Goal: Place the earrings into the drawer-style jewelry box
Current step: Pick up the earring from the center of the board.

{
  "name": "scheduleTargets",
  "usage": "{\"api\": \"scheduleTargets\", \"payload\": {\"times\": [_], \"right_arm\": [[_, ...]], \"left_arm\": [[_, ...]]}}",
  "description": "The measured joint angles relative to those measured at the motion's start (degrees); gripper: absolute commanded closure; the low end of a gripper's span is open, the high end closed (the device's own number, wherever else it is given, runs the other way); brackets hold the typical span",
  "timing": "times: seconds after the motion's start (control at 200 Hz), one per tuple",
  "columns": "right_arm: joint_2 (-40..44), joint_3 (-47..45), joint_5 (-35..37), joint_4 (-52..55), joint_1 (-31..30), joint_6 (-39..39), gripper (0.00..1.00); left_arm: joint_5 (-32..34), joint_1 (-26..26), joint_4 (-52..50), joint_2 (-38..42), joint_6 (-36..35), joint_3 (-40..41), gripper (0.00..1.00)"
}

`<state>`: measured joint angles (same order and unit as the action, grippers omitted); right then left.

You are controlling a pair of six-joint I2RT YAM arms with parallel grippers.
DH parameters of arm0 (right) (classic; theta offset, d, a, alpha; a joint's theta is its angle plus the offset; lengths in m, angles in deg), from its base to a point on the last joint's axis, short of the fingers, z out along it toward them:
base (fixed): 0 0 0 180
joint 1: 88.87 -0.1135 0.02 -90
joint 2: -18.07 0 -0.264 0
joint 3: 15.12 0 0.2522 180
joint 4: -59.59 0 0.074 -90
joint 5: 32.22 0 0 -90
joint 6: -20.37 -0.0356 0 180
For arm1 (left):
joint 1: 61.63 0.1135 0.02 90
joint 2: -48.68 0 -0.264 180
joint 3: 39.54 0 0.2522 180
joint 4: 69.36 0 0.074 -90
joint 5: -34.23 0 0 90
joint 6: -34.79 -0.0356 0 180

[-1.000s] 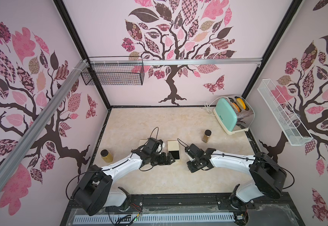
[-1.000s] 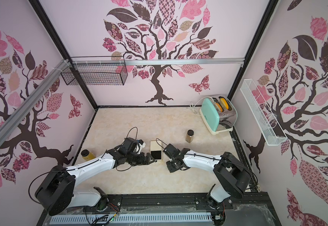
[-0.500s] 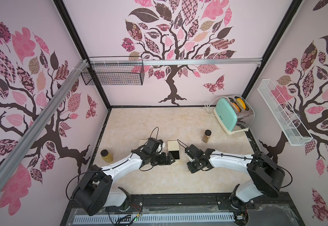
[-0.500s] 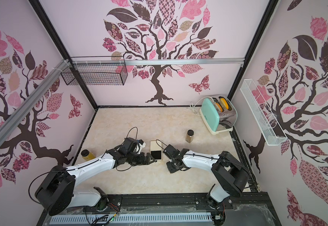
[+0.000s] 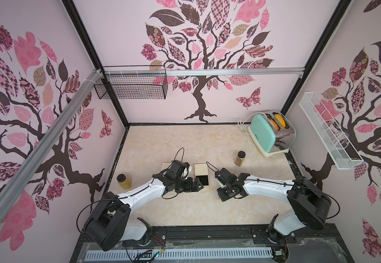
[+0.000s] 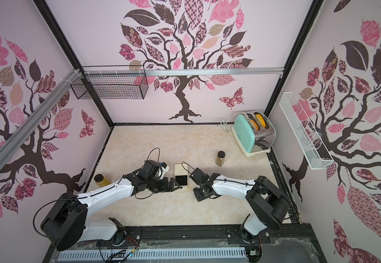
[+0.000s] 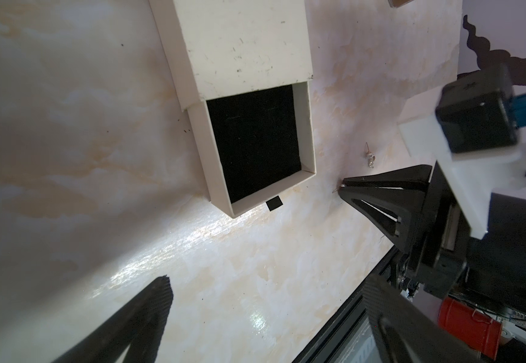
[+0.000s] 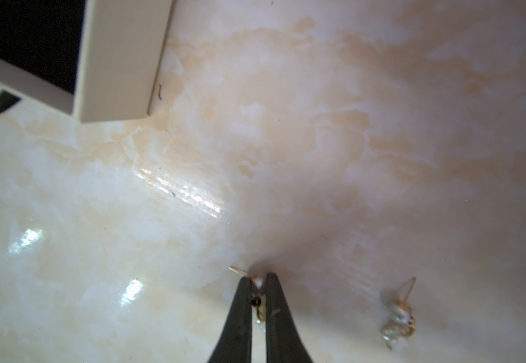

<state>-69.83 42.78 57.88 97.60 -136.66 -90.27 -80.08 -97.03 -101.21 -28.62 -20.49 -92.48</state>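
Note:
The drawer-style jewelry box (image 7: 243,47) is a pale sleeve with its drawer (image 7: 305,125) pulled out, black-lined and bare; it shows in both top views (image 5: 201,174) (image 6: 181,175). In the right wrist view my right gripper (image 8: 258,279) is shut on one small pearly earring (image 8: 258,284) at the tabletop, its pin sticking out sideways. A second earring (image 8: 396,320) lies loose beside it, also seen in the left wrist view (image 7: 370,155). My left gripper (image 7: 265,314) stands wide open near the drawer's front, holding nothing.
Two filled jars stand on the marble top, a yellow one at the left edge (image 5: 123,181) and a brown one right of the middle (image 5: 239,158). A mint toaster (image 5: 269,134) sits in the back right corner. Wire baskets hang on the walls.
My right gripper's fingers have closed onto the earring. Both arms have barely shifted, and the left gripper stays open.

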Motion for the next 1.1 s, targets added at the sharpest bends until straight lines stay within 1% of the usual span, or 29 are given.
{"api": "scheduleTargets", "payload": {"times": [0.15, 0.335, 0.71, 1.1], "right_arm": [[0.9, -1.1, -0.5, -1.4, 0.3, -1.9, 0.93], [2.4, -3.0, -2.0, -3.7, 0.5, -4.1, 0.93], [6.1, -5.6, -4.6, -7.3, 0.7, -7.9, 0.93], [10.5, -8.4, -6.4, -10.9, 2.1, -9.4, 0.95]], "left_arm": [[-0.1, 0.0, 0.0, 0.0, 0.2, 0.0, 0.02], [-0.9, 0.0, 0.6, 0.0, 1.2, 0.0, 0.02], [-4.6, -0.6, 5.0, -0.8, 4.5, 0.3, 0.02], [-7.1, -1.8, 8.6, -2.9, 6.4, 0.3, 0.04]]}}
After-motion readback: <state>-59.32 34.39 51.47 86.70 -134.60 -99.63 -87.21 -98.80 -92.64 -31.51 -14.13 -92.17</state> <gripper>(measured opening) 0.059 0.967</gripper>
